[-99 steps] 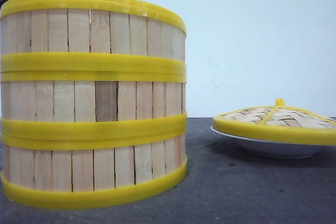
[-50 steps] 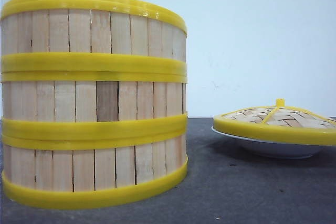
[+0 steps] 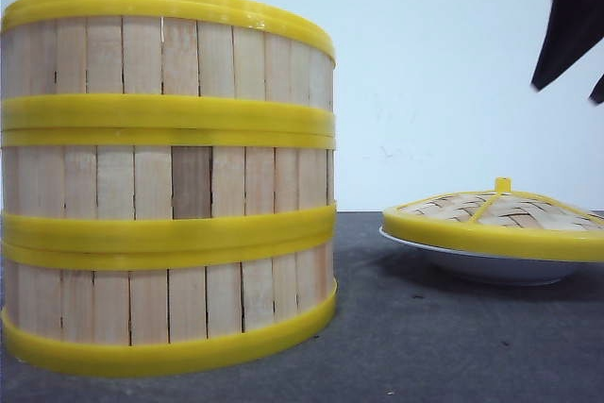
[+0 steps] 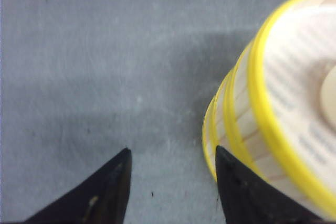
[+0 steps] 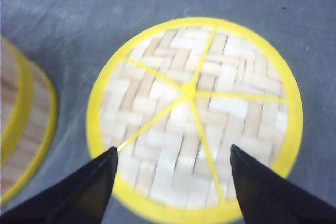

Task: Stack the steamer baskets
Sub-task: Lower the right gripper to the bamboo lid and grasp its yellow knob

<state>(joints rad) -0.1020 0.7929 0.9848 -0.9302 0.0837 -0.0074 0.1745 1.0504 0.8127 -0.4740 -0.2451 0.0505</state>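
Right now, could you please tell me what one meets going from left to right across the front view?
Stack of three steamer baskets → bare grey table → woven lid resting on the white plate, with the right gripper above them at the edge.

The left gripper [image 4: 173,182] has two black, matte fingers [image 4: 102,192] that taper to blunt wedge tips; one carries a small pale mark on its inner face. The right gripper [image 5: 173,182] has the same black, pointed wedge fingers [image 5: 262,187]. In the front view it [image 3: 576,21] appears as dark, angular, blurred shapes.
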